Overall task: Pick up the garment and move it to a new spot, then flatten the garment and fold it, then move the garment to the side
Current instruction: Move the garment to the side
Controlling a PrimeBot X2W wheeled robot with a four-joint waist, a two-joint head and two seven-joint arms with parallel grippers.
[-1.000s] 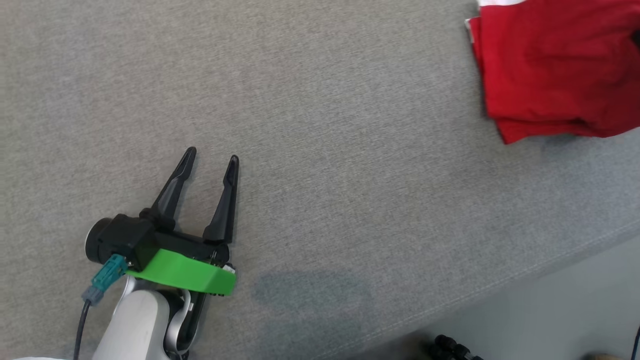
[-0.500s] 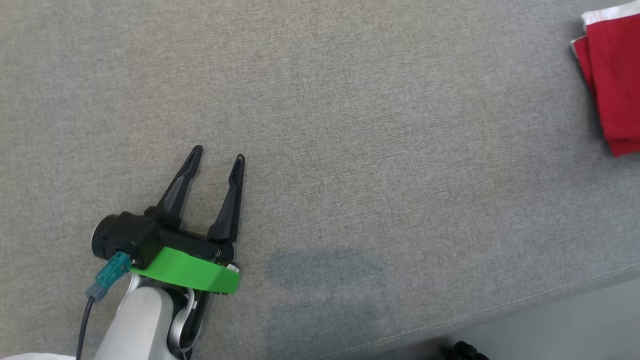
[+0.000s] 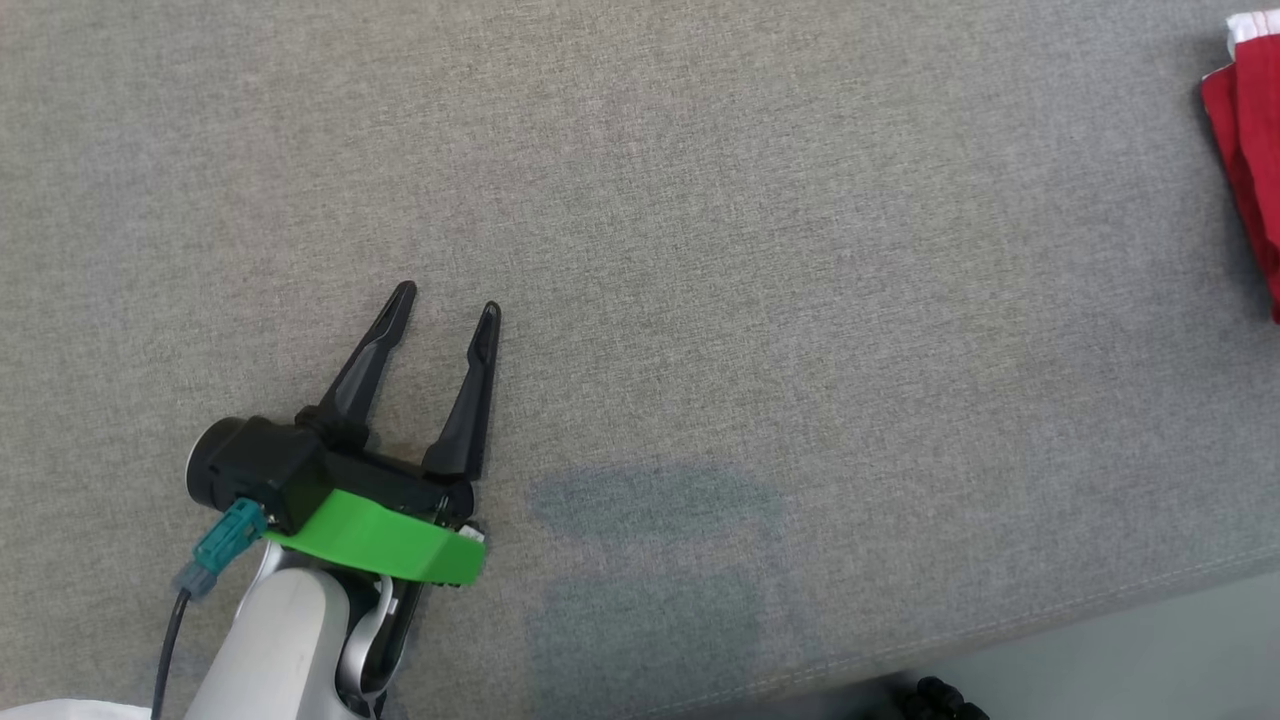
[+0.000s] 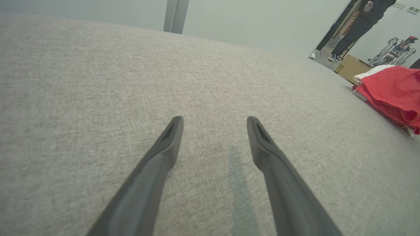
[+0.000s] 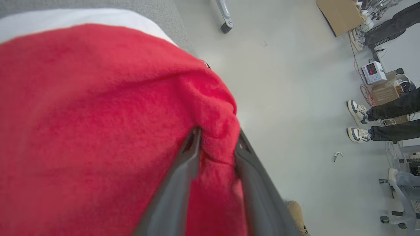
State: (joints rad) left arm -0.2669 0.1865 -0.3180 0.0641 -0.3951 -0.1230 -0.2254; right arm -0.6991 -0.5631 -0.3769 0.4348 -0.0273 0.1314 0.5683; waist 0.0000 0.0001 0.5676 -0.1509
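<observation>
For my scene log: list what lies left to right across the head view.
Left end effector, open → darker patch on the grey fabric surface → red garment at the right edge.

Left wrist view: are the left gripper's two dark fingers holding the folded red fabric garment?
No, the left gripper is open over the grey cloth surface, with the folded red fabric garment apart from it.

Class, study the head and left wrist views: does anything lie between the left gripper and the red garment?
Nothing visible does. Only bare grey surface lies between the open left gripper and the garment off to its right. The right gripper is letting go of a fold of it.
</observation>
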